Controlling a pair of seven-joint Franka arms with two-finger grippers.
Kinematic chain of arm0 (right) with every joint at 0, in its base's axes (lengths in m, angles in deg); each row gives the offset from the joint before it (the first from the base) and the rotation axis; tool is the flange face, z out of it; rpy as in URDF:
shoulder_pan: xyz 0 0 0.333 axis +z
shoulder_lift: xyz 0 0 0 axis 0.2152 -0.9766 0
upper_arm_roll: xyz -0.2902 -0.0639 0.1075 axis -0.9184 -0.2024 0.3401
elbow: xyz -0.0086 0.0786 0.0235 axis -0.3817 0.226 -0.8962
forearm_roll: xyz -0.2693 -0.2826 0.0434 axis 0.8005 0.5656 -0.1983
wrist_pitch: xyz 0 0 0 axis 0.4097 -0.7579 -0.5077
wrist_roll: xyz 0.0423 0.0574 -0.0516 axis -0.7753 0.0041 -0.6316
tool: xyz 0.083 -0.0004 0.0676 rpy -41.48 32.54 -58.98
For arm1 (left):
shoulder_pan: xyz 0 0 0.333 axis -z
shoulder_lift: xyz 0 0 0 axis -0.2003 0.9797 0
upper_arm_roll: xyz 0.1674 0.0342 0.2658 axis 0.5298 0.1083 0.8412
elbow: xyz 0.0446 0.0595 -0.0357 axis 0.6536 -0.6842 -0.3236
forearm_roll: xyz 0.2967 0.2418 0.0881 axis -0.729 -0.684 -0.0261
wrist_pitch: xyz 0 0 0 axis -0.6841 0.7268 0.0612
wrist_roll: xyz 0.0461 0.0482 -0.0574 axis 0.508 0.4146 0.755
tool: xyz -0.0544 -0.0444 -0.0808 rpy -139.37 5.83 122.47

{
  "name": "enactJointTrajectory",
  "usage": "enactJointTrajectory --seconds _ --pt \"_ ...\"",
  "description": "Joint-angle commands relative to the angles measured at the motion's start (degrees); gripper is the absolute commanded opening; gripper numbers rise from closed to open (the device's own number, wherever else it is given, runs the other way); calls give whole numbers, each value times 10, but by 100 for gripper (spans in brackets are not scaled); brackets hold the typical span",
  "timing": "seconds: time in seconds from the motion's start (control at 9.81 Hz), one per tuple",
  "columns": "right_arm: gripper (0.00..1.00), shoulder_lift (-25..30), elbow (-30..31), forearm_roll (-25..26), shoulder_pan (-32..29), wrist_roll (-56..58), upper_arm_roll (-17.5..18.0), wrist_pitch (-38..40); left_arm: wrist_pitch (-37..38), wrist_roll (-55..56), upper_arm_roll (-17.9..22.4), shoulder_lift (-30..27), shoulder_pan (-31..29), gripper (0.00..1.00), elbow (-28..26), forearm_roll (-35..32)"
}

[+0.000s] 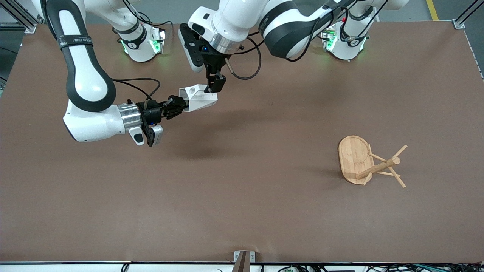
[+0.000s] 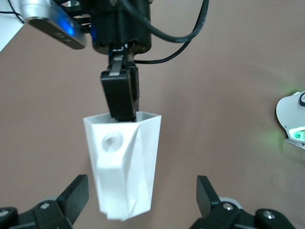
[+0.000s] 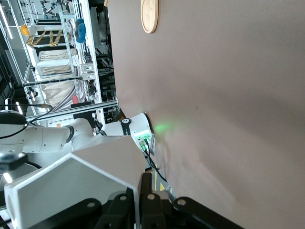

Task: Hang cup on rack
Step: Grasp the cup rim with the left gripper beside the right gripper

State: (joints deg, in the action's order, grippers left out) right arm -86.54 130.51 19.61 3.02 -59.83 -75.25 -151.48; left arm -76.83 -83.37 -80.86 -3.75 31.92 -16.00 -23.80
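The right gripper [image 1: 184,105] is clenched on the rim of the cup [image 1: 200,100], one finger inside the mouth and one outside, holding it in the air on its side over the table [image 1: 242,211]. The left gripper [image 1: 215,85] hangs over the same cup with its jaws spread: its fingers [image 2: 76,193] flank the cup's base with a gap on each side and grasp nothing. The cup's blocky handle faces this gripper, and its round hole [image 2: 113,142] is plain to see. Under both lies a bare brown tabletop with a soft shadow at about six o'clock from the cup in the front view. The rack [image 1: 372,162] is well apart, at about four o'clock from the cup, toward the left arm's end of the table and nearer the front camera. Green lights glow on both arm bases at twelve o'clock. Around the table are a grey floor, aluminium frame posts at the corners and metal shelving [image 3: 57,47] in the room. In the right wrist view only the edge of the rack's oval base shows, and I cannot tell whether the rack stands upright or lies tipped over.
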Motion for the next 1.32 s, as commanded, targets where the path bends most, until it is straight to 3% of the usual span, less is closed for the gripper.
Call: enactJointTrajectory --seconds 0.0,0.31,0.61,0.71,0.92,1.12,1.22 --pt "2 29 21 -15 5 -25 -5 1 -6 9 2 26 11 100 -2 -36" --pt "2 33 22 -15 5 -30 -5 12 -23 7 2 56 11 100 -1 -83" --pt "2 45 22 -15 8 -67 -5 18 -35 4 2 69 10 100 -2 -86" --pt "2 53 22 -15 10 -76 -5 25 -35 3 2 71 10 95 -2 -90" --pt "2 60 22 -15 7 -77 -6 38 -36 2 2 75 10 63 -2 -104" --pt "2 61 22 -15 8 -83 -6 39 -35 11 2 74 10 17 -2 -101" --pt "2 61 21 -15 9 -85 -6 38 -35 19 2 73 10 1 -2 -101"
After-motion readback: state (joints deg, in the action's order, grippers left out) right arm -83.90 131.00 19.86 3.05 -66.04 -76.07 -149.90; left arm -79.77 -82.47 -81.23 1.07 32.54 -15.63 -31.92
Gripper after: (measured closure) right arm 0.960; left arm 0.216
